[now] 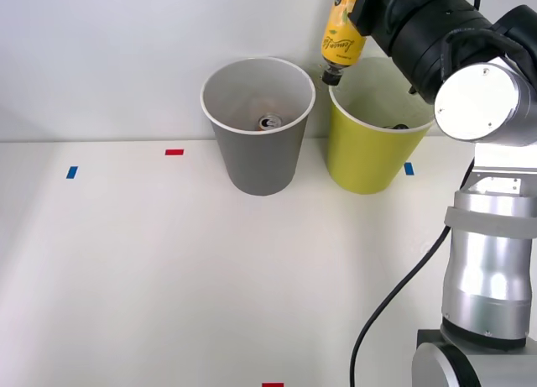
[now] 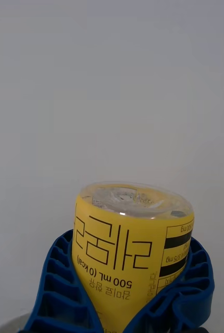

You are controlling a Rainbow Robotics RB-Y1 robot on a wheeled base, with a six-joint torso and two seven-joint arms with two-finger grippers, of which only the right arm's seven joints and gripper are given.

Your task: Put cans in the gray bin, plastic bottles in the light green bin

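My right gripper (image 1: 359, 7) is clenched around the yellow plastic bottle (image 1: 342, 30), and in the wrist view my blue ribbed fingers (image 2: 54, 281) wrap both sides of its label with the clear base of the bottle (image 2: 133, 244) pointing away from me toward a plain pale wall. I hold it cap-down and slightly tilted, up in the air, its black cap (image 1: 331, 76) just above the near-left part of the white rim of the light green bin (image 1: 369, 156). That cap also sits close to the rim of the gray bin (image 1: 258, 152), since the two bins stand just beside each other at the back of the table (image 1: 168, 278), near the wall. A can (image 1: 269, 122) lies at the bottom of the gray bin, silver top showing. Something dark lies inside the green bin; I cannot tell what. In front of both bins the white tabletop is wide and bare apart from small red and blue tape marks (image 1: 174, 152), and my cable (image 1: 394, 299) hangs along my arm on the right
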